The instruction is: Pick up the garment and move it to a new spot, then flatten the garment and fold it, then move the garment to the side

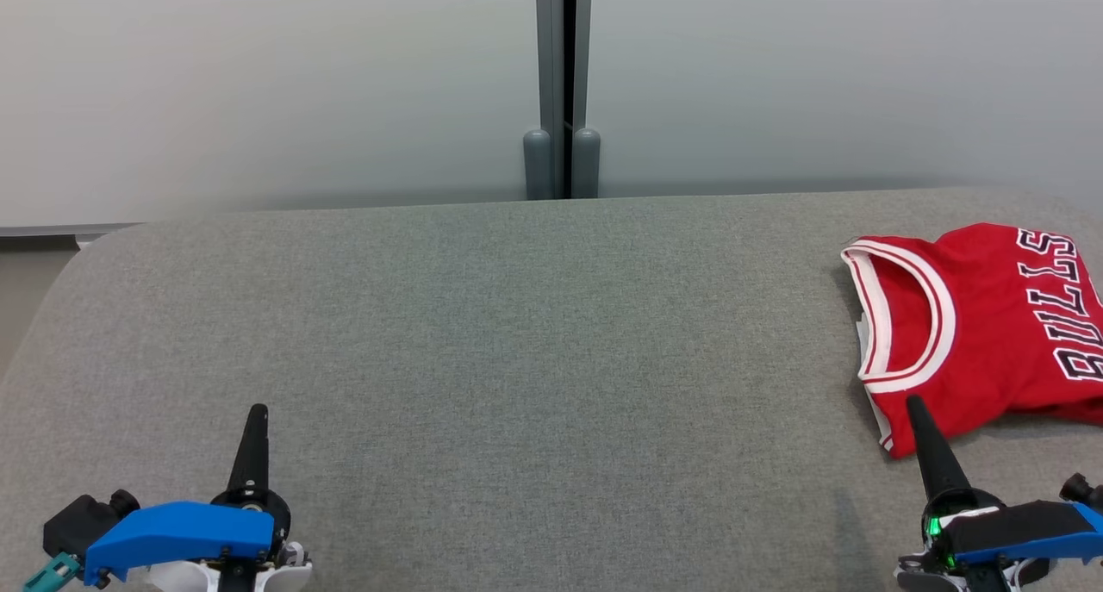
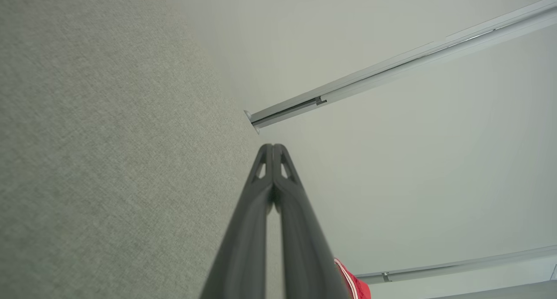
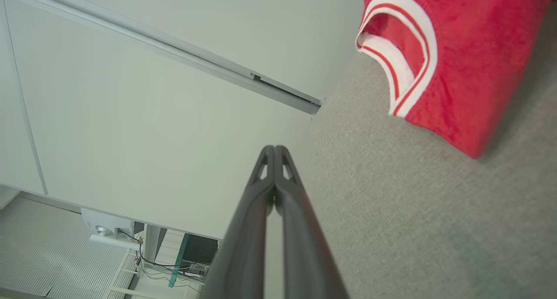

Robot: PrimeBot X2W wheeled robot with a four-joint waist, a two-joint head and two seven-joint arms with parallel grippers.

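Red jersey (image 1: pixel 991 333) folded at right end of grey table (image 1: pixel 517 333), neck opening facing left toward centre, long axis left-right, left gripper (image 1: pixel 257 415) and right gripper (image 1: pixel 913 404) fingers pressed together, empty, near front edge

Head view. A fabric-covered tabletop (image 1: pixel 517 359) spans the foreground. Behind its far edge stands a panelled wall (image 1: pixel 258 84), with a vertical joint post (image 1: pixel 562 84) at centre. The basketball jersey (image 1: pixel 991 333) lies on the tabletop at the far right, one opening facing left, its right part cut by the view's edge. The left gripper (image 1: pixel 257 413) sits over the near left of the tabletop, well apart from the jersey. The right gripper (image 1: pixel 912 402) sits at the near right, its tip just before the jersey's near left corner; the right wrist view shows the two apart.
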